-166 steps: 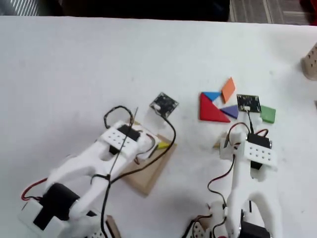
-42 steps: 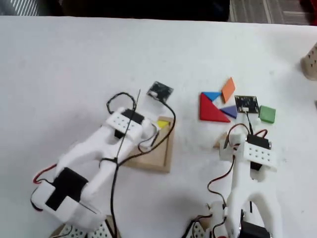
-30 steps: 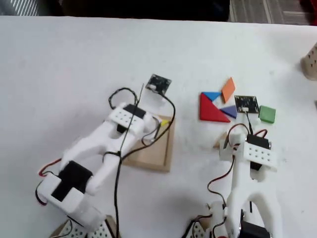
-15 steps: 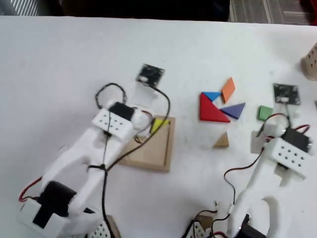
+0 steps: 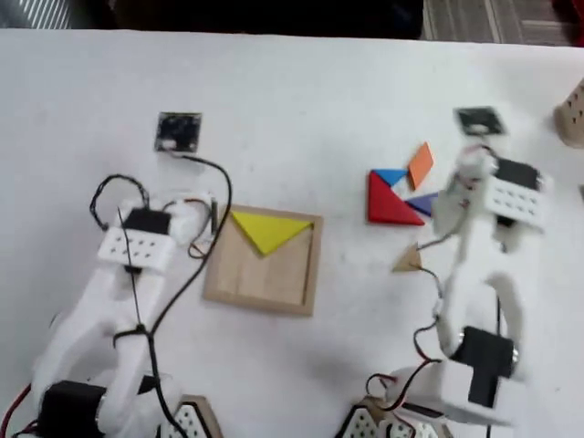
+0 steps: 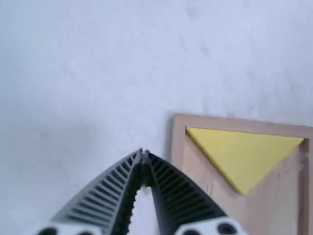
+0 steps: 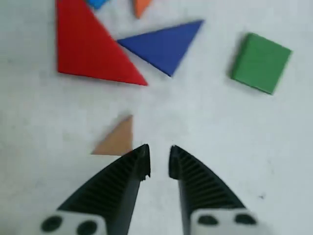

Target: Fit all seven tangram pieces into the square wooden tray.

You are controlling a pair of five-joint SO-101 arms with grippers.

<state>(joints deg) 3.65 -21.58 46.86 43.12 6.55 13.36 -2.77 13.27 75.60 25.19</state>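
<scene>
left hand (image 6: 143,156) closed, empty, just beside the tray (image 6: 176,147) holding the yellow triangle (image 6: 242,152). right hand (image 7: 159,160) slightly parted, empty, near the tan triangle (image 7: 117,139).

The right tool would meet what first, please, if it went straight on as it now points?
Likely the blue triangle, just past the tan triangle at its side, though depth is unclear.

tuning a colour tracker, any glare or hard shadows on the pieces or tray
High view: even light, no glare on the white table, shadows faint and soft. Left wrist view: yellow triangle piece and square wooden tray evenly lit. Right wrist view: red triangle piece, blue triangle piece and green square piece show no glare, hardly any shadow.
</scene>
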